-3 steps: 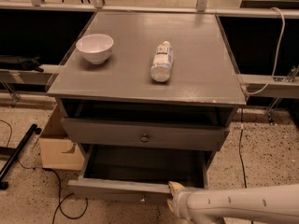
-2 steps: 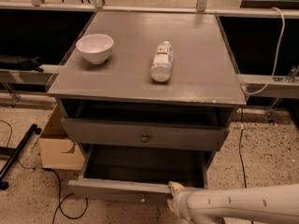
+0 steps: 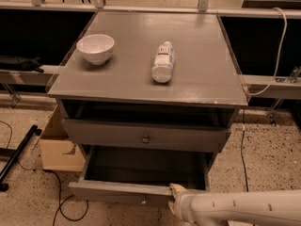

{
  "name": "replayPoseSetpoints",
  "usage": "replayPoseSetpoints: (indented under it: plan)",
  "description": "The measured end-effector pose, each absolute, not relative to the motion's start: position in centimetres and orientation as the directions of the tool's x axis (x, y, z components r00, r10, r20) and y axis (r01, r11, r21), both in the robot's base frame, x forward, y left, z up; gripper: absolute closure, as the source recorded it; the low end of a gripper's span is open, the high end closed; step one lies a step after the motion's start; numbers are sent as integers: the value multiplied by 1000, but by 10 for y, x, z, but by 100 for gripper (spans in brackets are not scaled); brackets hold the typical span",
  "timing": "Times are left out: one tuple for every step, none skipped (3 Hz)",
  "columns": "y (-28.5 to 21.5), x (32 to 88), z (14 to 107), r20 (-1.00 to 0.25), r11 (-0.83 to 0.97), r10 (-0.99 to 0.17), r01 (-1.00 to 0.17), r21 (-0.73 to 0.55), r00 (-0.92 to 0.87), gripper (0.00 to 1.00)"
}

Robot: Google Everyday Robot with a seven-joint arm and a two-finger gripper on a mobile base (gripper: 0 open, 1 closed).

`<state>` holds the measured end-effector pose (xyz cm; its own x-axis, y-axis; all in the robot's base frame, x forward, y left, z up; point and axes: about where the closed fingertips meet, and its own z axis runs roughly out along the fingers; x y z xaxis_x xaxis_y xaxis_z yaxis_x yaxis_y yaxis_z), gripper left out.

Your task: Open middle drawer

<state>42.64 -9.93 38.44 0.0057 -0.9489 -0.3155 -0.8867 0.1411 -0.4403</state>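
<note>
The grey cabinet fills the middle of the camera view. The middle drawer is pulled far out, with its dark inside showing and its grey front near the bottom edge. My gripper is at the right end of that drawer's front, touching or just over its top edge. The white arm reaches in from the lower right. The top-tier drawer with its round knob stands slightly out. The lowest drawer is out of view.
A white bowl and a clear bottle lying on its side rest on the cabinet top. A cardboard box sits on the floor left of the cabinet. Cables and a black stand leg lie at lower left.
</note>
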Motion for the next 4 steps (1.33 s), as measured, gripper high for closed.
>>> replayPoseSetpoints:
  plan:
    - [-86,410,385,-354,140,-935,-900,-413,17,100]
    - [-86,410,385,-354,140,-935,-900,-413,17,100]
    - [-87,406,386,-359,140,-933,-901,-411,19,100]
    - [-87,406,387,-359,140,-933,-901,-411,19,100]
